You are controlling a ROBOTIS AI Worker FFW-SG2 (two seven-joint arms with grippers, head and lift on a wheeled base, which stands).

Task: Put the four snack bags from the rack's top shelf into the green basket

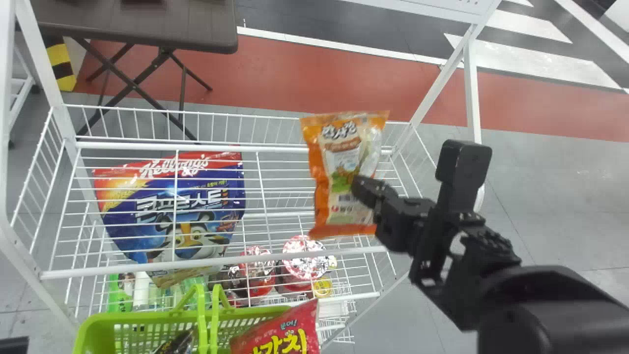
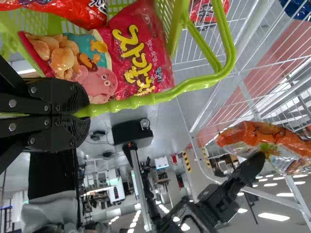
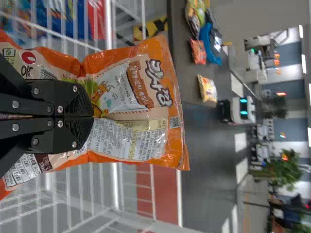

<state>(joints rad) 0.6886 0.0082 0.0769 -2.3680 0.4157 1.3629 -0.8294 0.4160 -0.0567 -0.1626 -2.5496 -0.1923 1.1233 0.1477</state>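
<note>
right gripper [image 1: 357,188], head view: fingers closed on the middle of an orange snack bag [image 1: 344,177], which hangs over the right part of the white wire rack [image 1: 317,257]. left gripper [image 2: 85,115]: fingers closed about the rim of the green basket [image 1: 88,332], below the rack in the head view. within the basket: a pink-red snack bag [image 1: 280,334], rising past the rim at the right, and a dark pack [image 1: 178,342] to its left; the left wrist view gives also a red pack [image 2: 68,13]. left part of the rack: a large blue-and-red bag [image 1: 169,221], behind white wires. lower down: round-lidded cups [image 1: 303,259] and, further left, a green bottle [image 1: 119,292]. beyond the rack: a dark table [image 1: 137,24] with crossed legs.
</note>
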